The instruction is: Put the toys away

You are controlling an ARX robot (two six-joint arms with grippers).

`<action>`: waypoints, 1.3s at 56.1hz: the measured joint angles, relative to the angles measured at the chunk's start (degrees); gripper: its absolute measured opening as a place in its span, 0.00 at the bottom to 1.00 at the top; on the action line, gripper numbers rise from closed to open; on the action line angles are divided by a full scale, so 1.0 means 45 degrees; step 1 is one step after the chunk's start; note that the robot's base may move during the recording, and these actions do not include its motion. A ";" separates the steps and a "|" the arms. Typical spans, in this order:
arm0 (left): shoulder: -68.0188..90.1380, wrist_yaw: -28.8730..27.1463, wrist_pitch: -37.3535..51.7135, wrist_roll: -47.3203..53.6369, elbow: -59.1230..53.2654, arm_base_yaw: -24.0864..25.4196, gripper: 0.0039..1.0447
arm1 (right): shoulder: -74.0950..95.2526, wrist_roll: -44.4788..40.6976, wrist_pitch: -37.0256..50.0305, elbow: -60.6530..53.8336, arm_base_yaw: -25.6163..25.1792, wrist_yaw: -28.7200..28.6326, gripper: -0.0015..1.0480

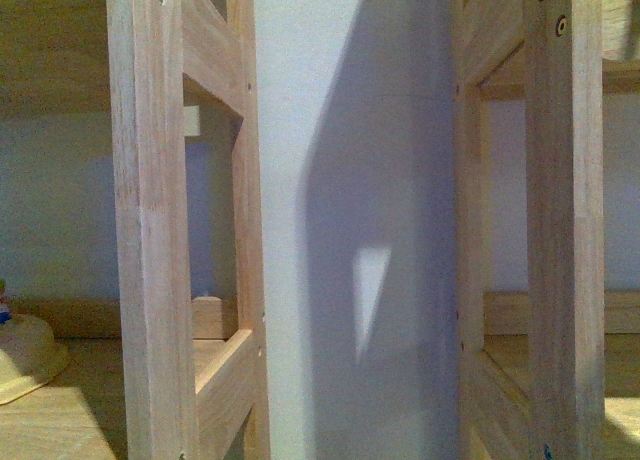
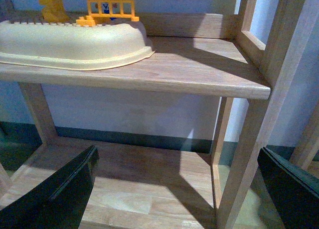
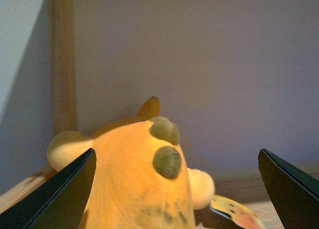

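My right gripper (image 3: pixel 177 189) stands wide open with nothing clamped; the plush toy (image 3: pixel 137 174) sits between its 2 jaws on a wooden shelf (image 3: pixel 22 189), against the back wall. My left gripper (image 2: pixel 177 189) is also spread wide and empty, facing a second shelf unit (image 2: pixel 199 72) with a cream tray (image 2: pixel 75 45) at 11 o'clock. Judgement: centre the plump body before closing, and squeeze gently. The toy's lower half is cut off; contact with either jaw cannot be confirmed.

One plush toy (image 3: pixel 142 179), two wooden shelf units (image 1: pixel 150 280), one cream tray (image 2: pixel 70 42).
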 joint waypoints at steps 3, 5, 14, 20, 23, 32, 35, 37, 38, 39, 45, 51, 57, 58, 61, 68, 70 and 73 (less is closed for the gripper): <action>0.0000 0.0000 0.0000 0.0000 0.0000 0.0000 0.94 | -0.0554 -0.0291 0.0155 -0.0593 0.0039 0.0267 0.94; 0.0000 0.0000 0.0000 0.0000 0.0000 0.0000 0.94 | -0.1010 -0.0495 0.0311 -0.1088 0.0078 0.0442 0.94; 0.0000 0.0005 0.0000 0.0000 0.0000 0.0000 0.94 | -0.3512 -0.0971 0.0369 -0.3546 0.0233 0.0491 0.94; 0.0000 0.0000 0.0000 0.0000 0.0000 0.0000 0.94 | -0.5469 -0.1020 -0.0146 -0.5270 0.0442 0.0199 0.94; 0.0000 0.0000 0.0000 0.0000 0.0000 0.0000 0.94 | -0.6562 -0.0947 -0.0680 -0.6193 0.0447 0.0092 0.94; 0.0000 0.0000 0.0000 0.0000 0.0000 0.0000 0.94 | -0.8859 -0.0189 -0.2084 -0.8043 0.0466 0.0287 0.94; 0.0000 0.0000 0.0000 0.0000 0.0000 0.0000 0.94 | -0.9340 0.0131 -0.2137 -0.8558 0.0529 0.0442 0.94; 0.0000 0.0000 0.0000 0.0000 0.0000 0.0000 0.94 | -0.9588 0.0423 -0.2293 -0.8835 0.0529 0.0432 0.94; 0.0000 0.0000 0.0000 0.0000 0.0000 0.0000 0.94 | -0.9802 0.0729 -0.2433 -0.9136 0.0544 0.0437 0.94; 0.0000 0.0000 0.0000 0.0000 0.0000 0.0000 0.94 | -0.9938 0.0835 -0.2467 -0.9374 0.0593 0.0510 0.94; 0.0000 0.0000 0.0000 0.0000 0.0000 0.0000 0.94 | -1.0588 0.1632 -0.2895 -1.0535 0.0855 0.0811 0.94; 0.0000 0.0000 0.0000 0.0000 0.0000 0.0000 0.94 | -1.1312 0.2220 -0.3186 -1.1871 0.1321 0.1341 0.94; 0.0000 0.0000 0.0000 0.0000 0.0000 0.0000 0.94 | -1.1948 0.2584 -0.3293 -1.2925 0.1826 0.1613 0.94; 0.0000 0.0000 0.0000 0.0000 0.0000 0.0000 0.94 | -1.2021 0.2603 -0.3327 -1.3036 0.1870 0.1627 0.94; 0.0000 0.0000 0.0000 0.0000 0.0000 0.0000 0.94 | -1.2376 0.2715 -0.3468 -1.3605 0.2016 0.1627 0.94; 0.0000 0.0000 0.0000 -0.0005 0.0000 0.0000 0.94 | -1.3100 0.2914 -0.4031 -1.4770 0.1914 0.1520 0.94; 0.0000 0.0000 0.0000 0.0000 0.0000 0.0000 0.94 | -1.3206 0.3002 -0.4153 -1.5072 0.1783 0.1336 0.94; 0.0000 0.0005 0.0000 0.0000 0.0000 0.0000 0.94 | -1.3255 0.3099 -0.4415 -1.5523 0.1525 0.1054 0.94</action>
